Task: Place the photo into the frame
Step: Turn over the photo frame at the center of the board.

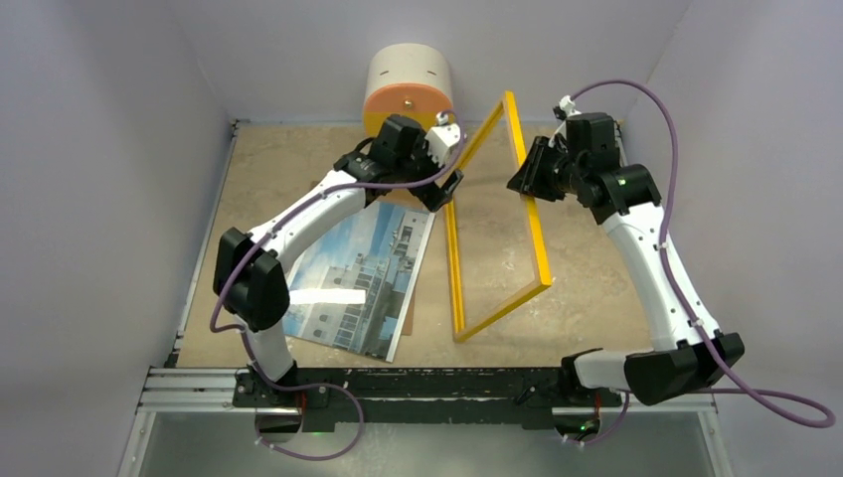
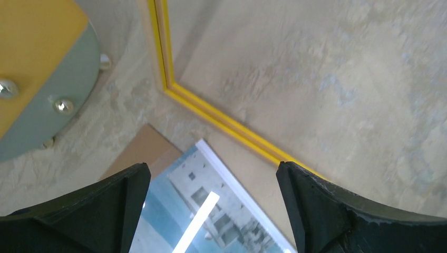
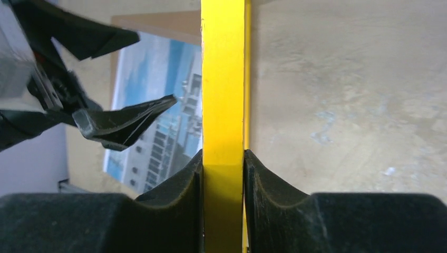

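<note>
Right claw (image 3: 223,158) first: I've got it pinching the frame (image 1: 454,268), both fingers pressed flat against one yellow bar, which runs straight from 12 to 6 o'clock through the grip in my wrist view. From above, that gripped bar is the long side out at 3 o'clock, and it looks raised, so the frame tilts with its opposite long side down on the table (image 1: 596,258). Left claw (image 2: 212,168) is spread wide with nothing between the fingers, hanging over the frame's far corner at roughly 12 o'clock of the workspace. Looking down through it, I see a yellow corner of the frame running off toward 11 o'clock. The photo (image 1: 358,278) lies flat, picture side up, at about 7 o'clock from the left claw and 8 o'clock from the right one, just beside the frame's grounded edge. It rests on the brown backing board (image 2: 142,150), which peeks out along the edge nearest the frame. A cream and orange cylinder (image 1: 408,84) stands at 12 o'clock behind it all.
</note>
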Available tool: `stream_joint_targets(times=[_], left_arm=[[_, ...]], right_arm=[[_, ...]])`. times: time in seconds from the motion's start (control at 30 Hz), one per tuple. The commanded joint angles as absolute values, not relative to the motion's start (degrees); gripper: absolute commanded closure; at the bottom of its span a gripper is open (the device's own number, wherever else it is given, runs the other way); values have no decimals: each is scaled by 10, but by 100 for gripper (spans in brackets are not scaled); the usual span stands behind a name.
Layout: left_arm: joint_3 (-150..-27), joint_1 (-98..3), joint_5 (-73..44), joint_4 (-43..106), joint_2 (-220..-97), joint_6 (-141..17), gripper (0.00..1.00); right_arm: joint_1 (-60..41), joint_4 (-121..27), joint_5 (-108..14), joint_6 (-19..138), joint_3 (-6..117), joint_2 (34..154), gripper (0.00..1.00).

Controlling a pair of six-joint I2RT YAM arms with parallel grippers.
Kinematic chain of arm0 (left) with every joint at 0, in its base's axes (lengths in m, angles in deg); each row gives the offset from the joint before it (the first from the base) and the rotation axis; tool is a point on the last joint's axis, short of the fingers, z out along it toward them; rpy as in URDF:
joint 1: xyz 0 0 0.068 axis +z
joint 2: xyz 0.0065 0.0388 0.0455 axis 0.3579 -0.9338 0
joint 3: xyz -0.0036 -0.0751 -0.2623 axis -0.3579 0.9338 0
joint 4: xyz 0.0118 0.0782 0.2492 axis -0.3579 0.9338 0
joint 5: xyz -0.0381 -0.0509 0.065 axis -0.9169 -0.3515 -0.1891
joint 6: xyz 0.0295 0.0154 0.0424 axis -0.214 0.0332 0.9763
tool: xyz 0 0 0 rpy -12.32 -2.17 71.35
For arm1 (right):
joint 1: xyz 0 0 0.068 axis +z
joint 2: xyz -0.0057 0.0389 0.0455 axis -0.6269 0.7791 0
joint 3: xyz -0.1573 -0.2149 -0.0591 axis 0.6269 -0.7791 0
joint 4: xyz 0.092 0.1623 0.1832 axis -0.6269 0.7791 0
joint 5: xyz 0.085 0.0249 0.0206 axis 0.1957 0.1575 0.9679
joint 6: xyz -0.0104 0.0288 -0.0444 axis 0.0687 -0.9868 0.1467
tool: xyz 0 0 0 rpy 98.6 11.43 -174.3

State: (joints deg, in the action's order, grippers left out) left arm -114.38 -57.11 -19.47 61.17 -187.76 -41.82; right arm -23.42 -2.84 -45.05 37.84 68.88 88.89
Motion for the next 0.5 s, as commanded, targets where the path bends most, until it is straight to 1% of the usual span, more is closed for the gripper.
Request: stream_joint_targets(times=[0.0, 0.13, 0.2, 0.33, 0.47], left_arm=[[-1040, -573, -141, 577, -1818, -345, 0], [-952, -573, -112, 554, -1799, -313, 0], [-924, -573, -103, 547, -1792, -307, 0], [-886, -567, -91, 537, -1783, -298, 0], [-866, -537, -95, 533, -1777, -297, 0]], right_arm=[[-234, 10, -532, 421, 652, 877, 80], [-235, 6, -542, 429, 605, 872, 85], [-234, 0, -542, 432, 581, 868, 85], [-234, -17, -546, 432, 549, 865, 86], [-234, -37, -558, 439, 520, 871, 88]])
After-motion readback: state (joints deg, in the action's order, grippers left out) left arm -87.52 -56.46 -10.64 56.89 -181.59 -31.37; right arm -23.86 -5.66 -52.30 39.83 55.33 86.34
